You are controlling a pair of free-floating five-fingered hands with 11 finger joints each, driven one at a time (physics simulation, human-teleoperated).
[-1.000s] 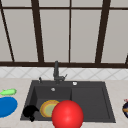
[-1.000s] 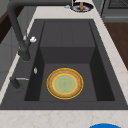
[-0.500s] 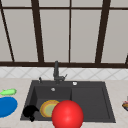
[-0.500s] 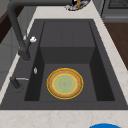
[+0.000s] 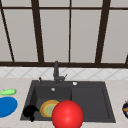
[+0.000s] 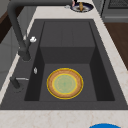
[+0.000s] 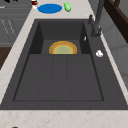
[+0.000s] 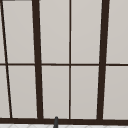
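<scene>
Plate flat on the floor of the sink's deep basin, yellow at the rim, green in the middle; sits just to the right of the left robot hand and slightly beyond it, lower down, with the basin's left wall between the two; round, so no long axis to line up with, and open from any side. Hangs at the sink's near left corner, that left robot hand, apart from the plate and touching nothing that can be made out; reads as a dark lump with a short stub pointing down, so cannot tell whether the fingers are spread or curled; nothing visibly in its hold.

Red ball further right of the robot hand, past the plate, large and close to the front camera, overlapping the plate's right edge in the front view; whether touching the plate, cannot tell. Blue dish on the surface to the left of the robot hand, near it, with a green vegetable just behind that dish. Faucet beyond and to the right, at the sink's back rim; dark bowl well apart on the far right of the surface.
</scene>
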